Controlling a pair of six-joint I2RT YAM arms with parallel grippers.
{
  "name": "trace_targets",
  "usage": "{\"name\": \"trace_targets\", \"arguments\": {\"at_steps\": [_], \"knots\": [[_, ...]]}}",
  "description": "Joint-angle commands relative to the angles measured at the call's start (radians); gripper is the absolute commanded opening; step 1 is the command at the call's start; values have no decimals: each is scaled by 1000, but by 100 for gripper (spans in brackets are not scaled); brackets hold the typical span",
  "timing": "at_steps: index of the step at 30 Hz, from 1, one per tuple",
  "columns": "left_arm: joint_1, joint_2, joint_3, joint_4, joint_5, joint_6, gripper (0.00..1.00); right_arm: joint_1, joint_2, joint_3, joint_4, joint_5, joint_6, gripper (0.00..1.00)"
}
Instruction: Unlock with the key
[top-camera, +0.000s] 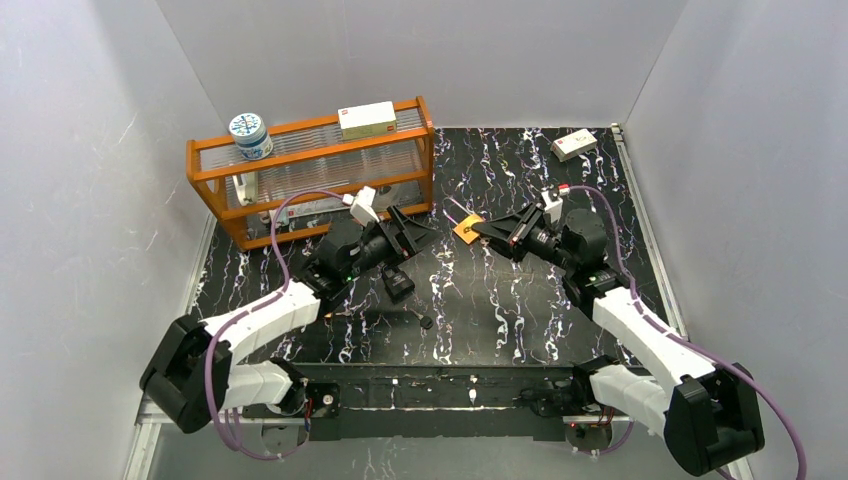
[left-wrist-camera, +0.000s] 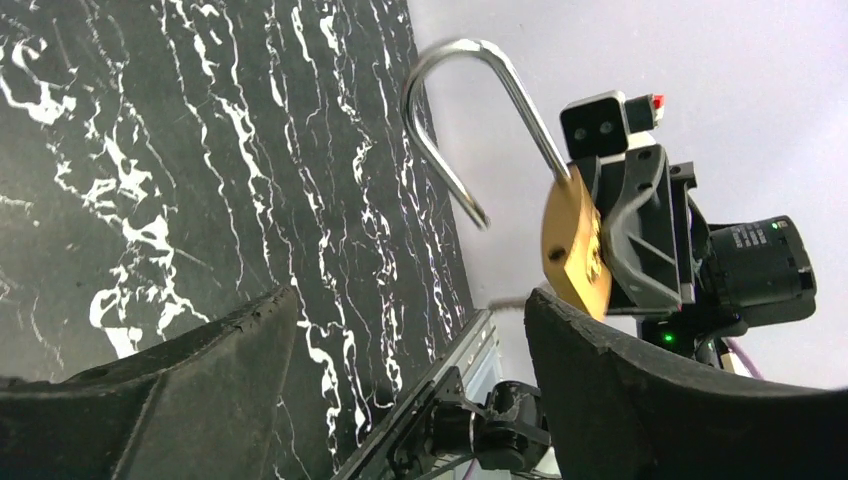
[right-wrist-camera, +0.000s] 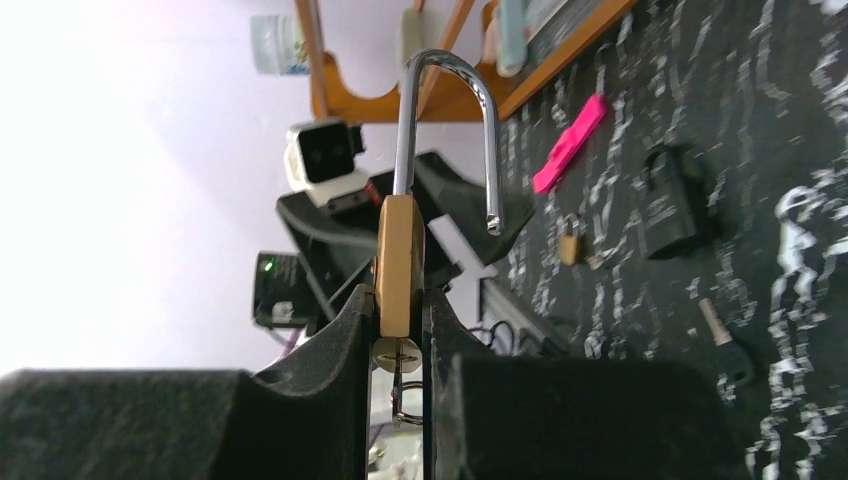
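My right gripper is shut on the brass padlock and holds it above the table, edge-on between the fingers. The steel shackle stands open, its free end out of the body. A key with a wire ring sits in the keyhole on the lock's underside. In the top view the padlock sits at the right gripper's tips. My left gripper is open and empty, just left of the lock. In the left wrist view the padlock hangs beyond my open left gripper.
An orange rack at the back left carries a jar and a box. A white box lies at the back right. A black padlock and a loose black-headed key lie near the middle. A pink item lies near the rack.
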Motion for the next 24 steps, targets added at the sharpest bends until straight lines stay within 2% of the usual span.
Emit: {"name": "trace_targets", "arguments": {"at_steps": [1, 8, 18, 24], "knots": [[3, -85, -32, -54, -50, 12, 83, -3, -4, 100, -44, 107, -125, 1], [3, -82, 19, -218, -120, 38, 83, -48, 17, 147, -174, 185, -300, 1], [3, 131, 180, -239, -114, -1, 85, -219, 86, 140, -241, 210, -480, 1], [4, 151, 165, -240, -110, -13, 85, -264, 127, 158, -263, 306, -617, 1]]}}
